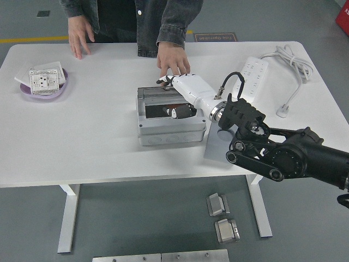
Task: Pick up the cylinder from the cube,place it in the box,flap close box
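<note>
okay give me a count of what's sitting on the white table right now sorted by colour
Grey: 2, the grey plastic box and the grey cube.
White: 2, the white power strip and the white socket plate.
Purple: 1, the purple dish.
Total: 5.

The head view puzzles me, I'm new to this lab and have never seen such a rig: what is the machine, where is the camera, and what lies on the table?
The camera sits high on a humanoid robot and looks down over a white table. The black arm from the right ends in a white hand, the robot's right hand, reaching over a grey box with its fingers at the box's lid. Whether it grips anything cannot be told. The left arm is out of view. A grey cube stands right of the box. A purple dish lies far left, a power strip far right. A person stands opposite, one hand beside the box, the other flat on the table.
</note>
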You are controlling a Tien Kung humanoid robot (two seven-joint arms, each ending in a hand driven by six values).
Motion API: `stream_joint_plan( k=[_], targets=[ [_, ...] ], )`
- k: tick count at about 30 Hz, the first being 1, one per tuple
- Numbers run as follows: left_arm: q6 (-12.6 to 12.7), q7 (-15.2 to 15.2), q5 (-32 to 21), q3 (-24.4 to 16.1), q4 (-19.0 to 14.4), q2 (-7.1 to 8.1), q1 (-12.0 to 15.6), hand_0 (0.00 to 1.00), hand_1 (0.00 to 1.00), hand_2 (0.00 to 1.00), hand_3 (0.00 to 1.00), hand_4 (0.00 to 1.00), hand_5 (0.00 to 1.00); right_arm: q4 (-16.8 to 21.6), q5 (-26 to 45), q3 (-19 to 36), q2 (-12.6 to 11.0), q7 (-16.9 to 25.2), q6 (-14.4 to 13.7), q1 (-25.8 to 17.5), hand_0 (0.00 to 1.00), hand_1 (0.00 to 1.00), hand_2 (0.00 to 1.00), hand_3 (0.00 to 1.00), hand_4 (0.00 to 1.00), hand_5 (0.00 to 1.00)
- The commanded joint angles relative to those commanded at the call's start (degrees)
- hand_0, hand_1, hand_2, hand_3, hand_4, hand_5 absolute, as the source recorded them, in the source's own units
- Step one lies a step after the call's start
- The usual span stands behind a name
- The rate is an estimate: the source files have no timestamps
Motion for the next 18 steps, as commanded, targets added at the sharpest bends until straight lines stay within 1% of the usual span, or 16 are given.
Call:
stream_joint_plan(
  k=[4,11,18],
  targets=[
    [0.0,0.0,0.0,-0.1,0.0,-0.06,0.1,0.75,0.764,0.724,0.844,0.716,0.416,2.2,-0.6,0.6,-0.7,-0.1,-0.4,-2.0,0.801,0.727,0.767,0.845,0.742,0.18],
    [0.1,-0.1,0.2,-0.4,-0.1,-0.12,0.2,0.75,0.764,0.723,0.844,0.716,0.416,4.0,-1.7,1.5,-1.3,-0.4,-0.7,-5.1,0.797,0.723,0.768,0.847,0.741,0.178],
    [0.1,-0.2,0.2,-0.4,-0.1,-0.19,0.3,0.749,0.764,0.723,0.843,0.715,0.415,5.5,-3.7,5.5,-1.7,-0.6,-1.4,-8.2,0.798,0.724,0.771,0.848,0.732,0.189]
  ],
)
